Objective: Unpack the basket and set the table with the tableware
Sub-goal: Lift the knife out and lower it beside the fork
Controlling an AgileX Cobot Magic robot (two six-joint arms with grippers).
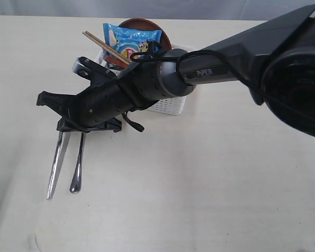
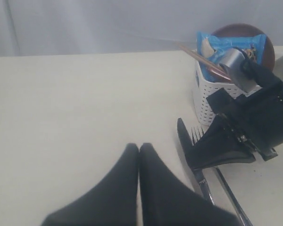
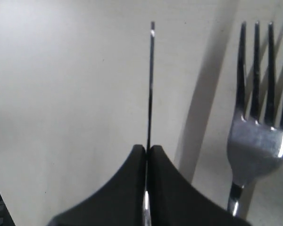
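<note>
My right gripper (image 3: 147, 148) is shut on the steel knife (image 3: 151, 84), whose blade shows edge-on ahead of the fingers. The fork (image 3: 262, 136) lies just beside it on the table (image 1: 199, 184). In the exterior view the right arm reaches across to the left. Its gripper (image 1: 42, 98) is in front of the white basket (image 1: 170, 106), and the knife (image 1: 54, 168) and fork (image 1: 77, 168) handles stick out below it. The basket holds a brown plate (image 1: 147, 23) and wooden chopsticks (image 1: 106, 48). My left gripper (image 2: 139, 147) is shut and empty over bare table.
A blue chips packet (image 1: 131, 39) stands in the basket in front of the plate. The right arm's black forearm (image 1: 147, 86) covers most of the basket's front. A grey curtain (image 2: 85, 23) runs behind the table's far edge.
</note>
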